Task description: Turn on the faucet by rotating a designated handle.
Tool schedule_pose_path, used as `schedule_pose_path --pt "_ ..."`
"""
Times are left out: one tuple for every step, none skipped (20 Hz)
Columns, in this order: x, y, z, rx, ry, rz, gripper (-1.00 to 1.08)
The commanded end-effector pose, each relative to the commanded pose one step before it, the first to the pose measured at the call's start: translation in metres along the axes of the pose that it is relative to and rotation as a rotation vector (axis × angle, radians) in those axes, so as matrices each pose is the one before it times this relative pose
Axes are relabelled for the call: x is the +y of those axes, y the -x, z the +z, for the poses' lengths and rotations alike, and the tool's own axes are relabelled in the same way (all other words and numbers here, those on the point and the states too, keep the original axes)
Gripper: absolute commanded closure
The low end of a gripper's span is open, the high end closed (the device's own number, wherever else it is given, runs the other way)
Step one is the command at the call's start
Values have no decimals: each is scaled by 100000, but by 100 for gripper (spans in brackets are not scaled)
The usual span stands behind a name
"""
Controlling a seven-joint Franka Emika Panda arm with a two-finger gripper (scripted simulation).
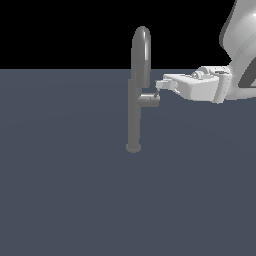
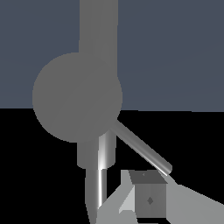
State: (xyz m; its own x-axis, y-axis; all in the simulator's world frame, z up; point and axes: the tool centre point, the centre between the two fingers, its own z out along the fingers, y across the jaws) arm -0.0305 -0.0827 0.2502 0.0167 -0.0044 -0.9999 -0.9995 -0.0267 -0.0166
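Wrist view, nearest first: one fingertip (image 2: pixel 148 199) of the end effector (image 2: pixel 144 205) fills the near edge, a pale block with a darker square pad face. Only this one finger shows clearly, so whether the end effector is open or closed cannot be told here. Just beyond the fingertip lies the handle (image 2: pixel 141 148), a thin grey lever running slantwise, its free end almost touching the pad corner. Its other end meets the round end face of the short side stub. Behind that rises the faucet (image 2: pixel 98 30) column.

In the exterior view, the end effector (image 1: pixel 158 88) reaches in level from the exterior view's right, its white body stretched sideways. Its tips sit right at the stub's outer end, where the handle (image 1: pixel 156 93) is too small to make out well. The faucet (image 1: pixel 133 120) stands upright just beyond the fingertips, round base on the flat grey floor (image 1: pixel 60 190), arched spout rising above the end effector's height.
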Motion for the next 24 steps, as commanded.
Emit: schedule_pose_path --pt "336 -501 -11 -32 28 224 108" --pt "342 -503 -1 -73 29 246 108" --pt "344 -506 -2 -73 29 246 108" --pt "346 -509 -2 -72 28 247 108" --pt "347 -515 -2 -73 28 251 108" --pt "349 -518 -3 -72 27 252 108" --pt "349 -525 -4 -71 25 257 108" --pt "0 0 0 0 0 0 108" --pt "-961 1834 28 577 151 -3228 108" --pt "156 -702 0 -81 -18 450 108" --pt "155 -699 -1 -81 -18 448 108" --pt "153 -697 -1 -81 -19 448 108" --pt "152 -693 -1 -80 -19 445 108" --pt "150 -690 -2 -80 -20 443 108" --pt "148 -687 -2 -80 -20 443 108" --pt "145 -682 -3 -78 -22 437 108" --pt "0 0 0 0 0 0 108" --pt "-749 2346 27 208 559 -3749 108" --pt "-62 -550 -1 -25 -57 398 108" --pt "-62 -546 -1 -25 -57 395 108" --pt "-62 -544 -2 -25 -57 395 108" --pt "-62 -539 -2 -24 -56 389 108" --pt "-62 -537 -2 -24 -56 389 108" --pt "-62 -533 -2 -24 -56 386 108"
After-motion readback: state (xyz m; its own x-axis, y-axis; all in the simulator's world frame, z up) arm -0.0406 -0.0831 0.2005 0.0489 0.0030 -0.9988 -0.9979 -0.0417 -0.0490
